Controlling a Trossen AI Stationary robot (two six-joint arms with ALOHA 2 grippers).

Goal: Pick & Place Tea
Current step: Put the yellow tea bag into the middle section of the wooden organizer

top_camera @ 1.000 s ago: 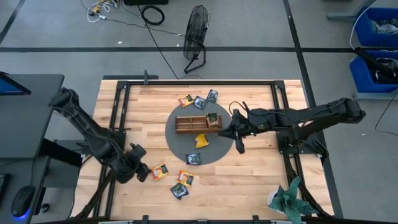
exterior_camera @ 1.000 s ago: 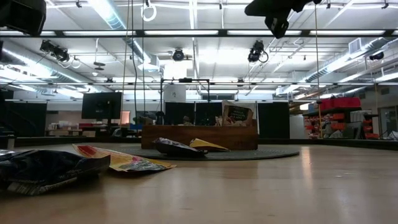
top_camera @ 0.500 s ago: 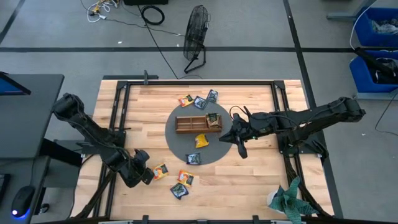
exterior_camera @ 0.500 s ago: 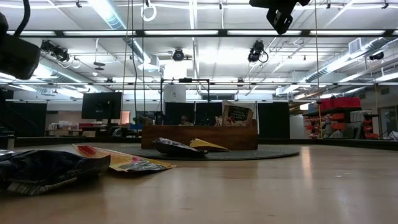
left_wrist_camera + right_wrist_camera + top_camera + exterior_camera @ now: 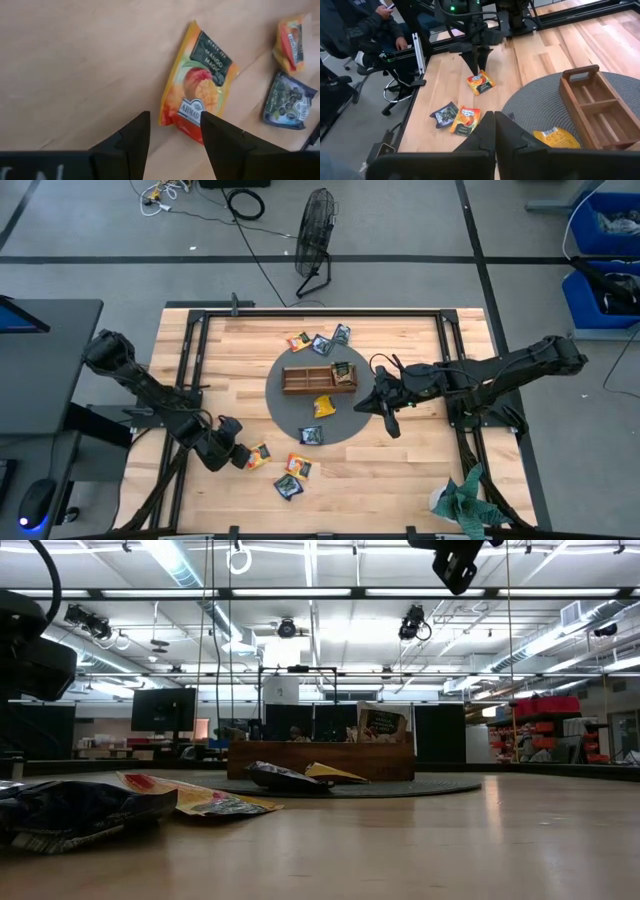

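**Left gripper poised at the mango sachet**

The table (image 5: 400, 460) carries a round grey mat (image 5: 285, 420) with the wooden tray (image 5: 318, 379). The left gripper (image 5: 172, 131) hovers with fingers apart just beside the orange mango tea sachet (image 5: 197, 90). The right gripper (image 5: 494, 131), fingers together and empty, hangs over the mat's edge.

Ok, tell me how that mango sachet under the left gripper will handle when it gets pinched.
The mango sachet lies flat on the bare wood, so the left gripper, open just above its edge, may struggle to get under it. It looks thin and creased, so probably light and floppy. Its glossy wrapper might slide rather than lift.
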